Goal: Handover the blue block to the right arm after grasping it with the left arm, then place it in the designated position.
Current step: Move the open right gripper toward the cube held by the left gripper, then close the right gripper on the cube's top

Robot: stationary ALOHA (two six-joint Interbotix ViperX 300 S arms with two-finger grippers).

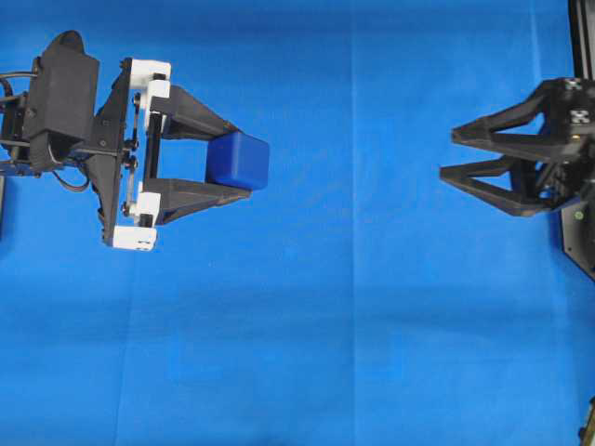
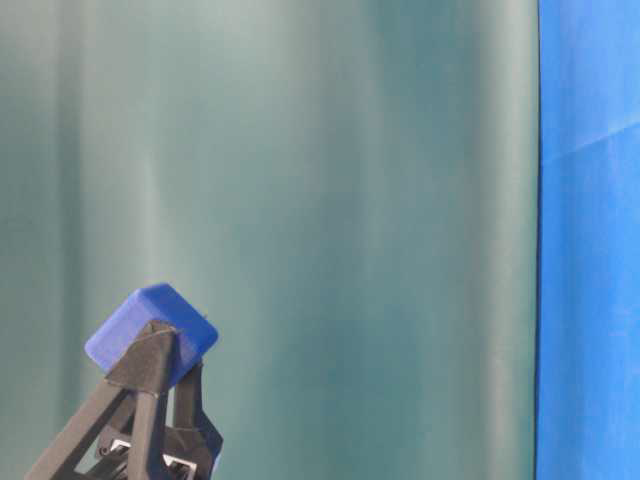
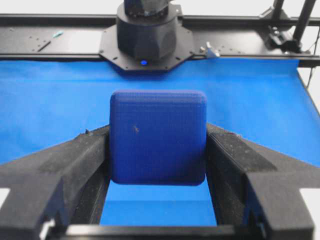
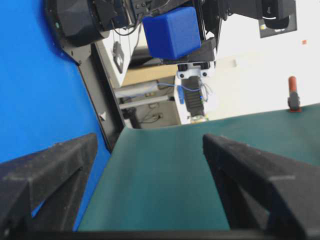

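Note:
The blue block [image 1: 238, 160] is a dark-blue cube with rounded edges, held above the blue cloth. My left gripper [image 1: 244, 163], the one with white brackets, is shut on it, each finger pressed on one side. The left wrist view shows the blue block [image 3: 158, 137] filling the gap between the black fingers [image 3: 75, 160]. From table level the block [image 2: 150, 325] sits tilted atop the fingertips [image 2: 150, 372]. The right arm [image 1: 558, 153] reaches in from the right edge. Its all-black right gripper [image 1: 449, 156] is open and empty, pointing at the block across a wide gap. The right wrist view has the block [image 4: 171, 32] far ahead, beyond the spread right gripper [image 4: 150, 145].
Bright blue cloth [image 1: 353, 334] covers the table. A dark green backdrop [image 2: 330, 200] hangs behind it. The right arm's black base [image 3: 145, 35] and a black frame rail [image 3: 60, 20] stand at the cloth's far edge in the left wrist view.

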